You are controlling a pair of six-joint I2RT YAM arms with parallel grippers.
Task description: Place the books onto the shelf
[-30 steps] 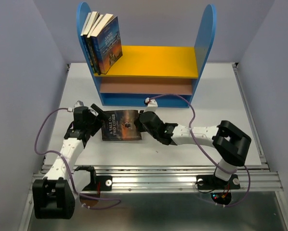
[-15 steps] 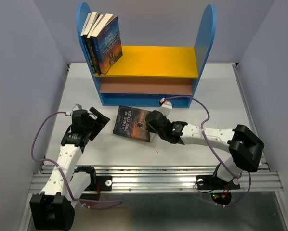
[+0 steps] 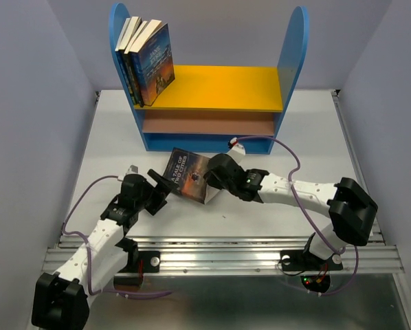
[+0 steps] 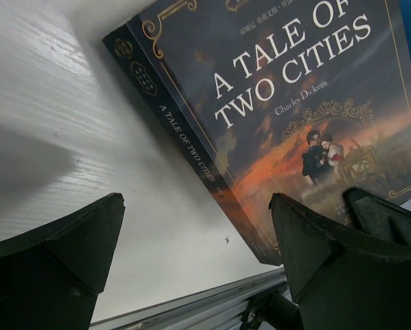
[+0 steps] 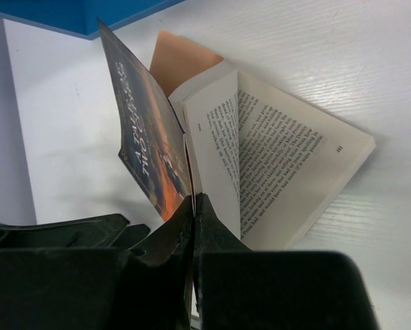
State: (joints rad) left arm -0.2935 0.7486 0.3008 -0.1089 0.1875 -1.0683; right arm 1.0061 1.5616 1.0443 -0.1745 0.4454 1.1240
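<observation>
Between right jaws, cover of book [image 3: 186, 173].

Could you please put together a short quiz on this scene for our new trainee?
1. True or false: the left gripper is shut on A Tale of Two Cities.
2. The right gripper pinches that book by its: A) spine B) front cover C) back cover.
3. Fill in: the shelved books stand on the ___ board of the shelf.
Key: 1 false, it is open and clear of the book; 2 B; 3 the yellow upper board.
</observation>
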